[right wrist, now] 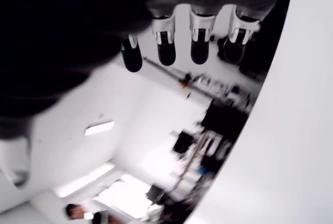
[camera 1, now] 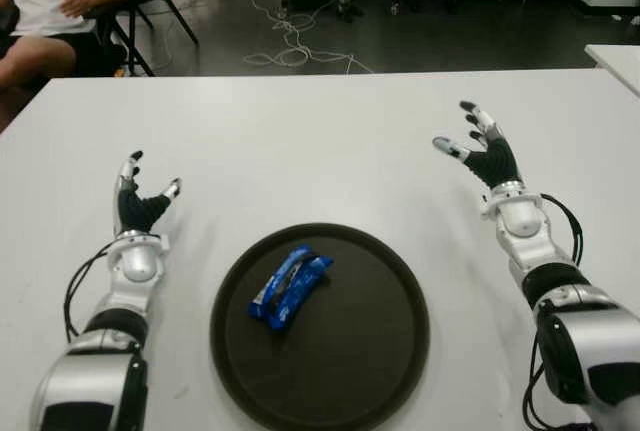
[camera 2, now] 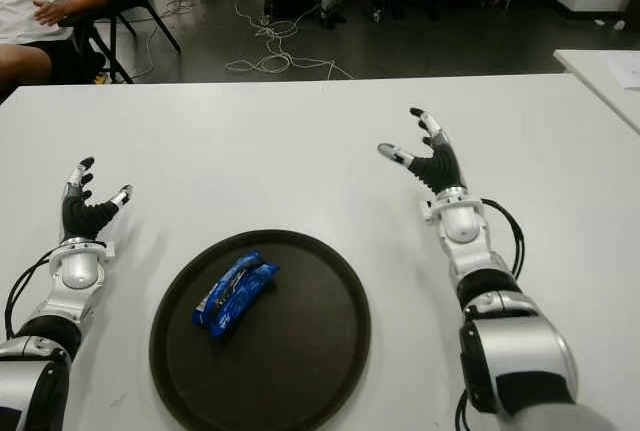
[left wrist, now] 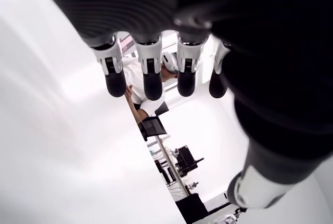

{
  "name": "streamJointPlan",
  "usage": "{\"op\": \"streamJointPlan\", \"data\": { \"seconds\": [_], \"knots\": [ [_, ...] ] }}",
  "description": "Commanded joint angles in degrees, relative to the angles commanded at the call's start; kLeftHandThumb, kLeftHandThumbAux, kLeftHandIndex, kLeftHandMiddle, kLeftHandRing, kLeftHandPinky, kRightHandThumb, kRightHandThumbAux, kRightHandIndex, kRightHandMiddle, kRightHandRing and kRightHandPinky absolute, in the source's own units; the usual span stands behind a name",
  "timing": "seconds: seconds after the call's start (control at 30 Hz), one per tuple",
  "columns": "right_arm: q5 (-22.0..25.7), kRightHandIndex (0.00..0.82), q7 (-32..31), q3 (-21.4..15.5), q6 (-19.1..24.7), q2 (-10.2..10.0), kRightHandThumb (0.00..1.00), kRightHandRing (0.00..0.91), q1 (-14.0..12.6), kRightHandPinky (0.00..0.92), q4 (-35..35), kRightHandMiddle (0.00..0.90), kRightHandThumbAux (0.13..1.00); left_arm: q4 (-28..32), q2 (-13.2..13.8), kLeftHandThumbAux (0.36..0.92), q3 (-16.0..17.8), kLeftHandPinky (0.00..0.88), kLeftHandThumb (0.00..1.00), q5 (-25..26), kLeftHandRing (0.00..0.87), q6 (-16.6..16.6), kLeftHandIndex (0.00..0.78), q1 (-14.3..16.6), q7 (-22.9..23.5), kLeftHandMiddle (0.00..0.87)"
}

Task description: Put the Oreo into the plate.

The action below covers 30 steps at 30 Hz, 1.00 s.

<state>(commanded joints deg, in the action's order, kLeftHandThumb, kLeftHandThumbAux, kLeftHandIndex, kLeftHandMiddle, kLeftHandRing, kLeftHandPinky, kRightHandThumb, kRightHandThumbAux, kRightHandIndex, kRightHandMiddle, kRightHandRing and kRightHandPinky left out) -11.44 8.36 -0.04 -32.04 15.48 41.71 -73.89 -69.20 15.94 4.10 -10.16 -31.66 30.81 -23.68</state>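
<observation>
A blue Oreo packet (camera 1: 289, 286) lies tilted inside the round dark plate (camera 1: 380, 351) near the table's front edge, a little left of the plate's middle. My left hand (camera 1: 140, 196) shows to the left of the plate, fingers spread and holding nothing. My right hand (camera 1: 478, 143) is raised to the right of and beyond the plate, fingers spread and empty. Both wrist views show straight fingers (left wrist: 151, 76) with nothing between them.
The white table (camera 1: 300, 141) stretches far behind the plate. A seated person (camera 1: 50, 11) is at the far left beyond the table's edge. Cables (camera 1: 290, 41) lie on the floor behind. Another white table corner (camera 1: 615, 56) shows at the far right.
</observation>
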Motion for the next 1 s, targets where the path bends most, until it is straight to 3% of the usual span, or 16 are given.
{"op": "streamJointPlan", "data": {
  "seconds": [0.33,0.6,1.0],
  "knots": [
    [1.4,0.008,-0.7,-1.6,3.1,-0.2,0.0,0.0,-0.4,0.0,-1.2,0.0,0.554,0.0,-0.3,0.776,0.3,0.05,0.0,0.4,0.074,-0.8,0.071,-0.2,0.3,0.099],
    [3.5,0.023,-2.9,-3.9,5.4,-0.6,0.0,0.0,0.3,0.0,-1.2,0.0,0.501,-0.1,-0.3,0.781,0.4,0.043,0.0,0.5,0.068,-0.7,0.069,0.1,0.5,0.097],
    [4.0,0.032,-4.0,-4.8,6.8,-1.1,0.0,0.0,0.7,0.0,-0.9,0.0,0.5,-0.4,0.2,0.778,0.5,0.056,0.0,0.5,0.079,-0.7,0.075,0.3,1.2,0.106]
  ]
}}
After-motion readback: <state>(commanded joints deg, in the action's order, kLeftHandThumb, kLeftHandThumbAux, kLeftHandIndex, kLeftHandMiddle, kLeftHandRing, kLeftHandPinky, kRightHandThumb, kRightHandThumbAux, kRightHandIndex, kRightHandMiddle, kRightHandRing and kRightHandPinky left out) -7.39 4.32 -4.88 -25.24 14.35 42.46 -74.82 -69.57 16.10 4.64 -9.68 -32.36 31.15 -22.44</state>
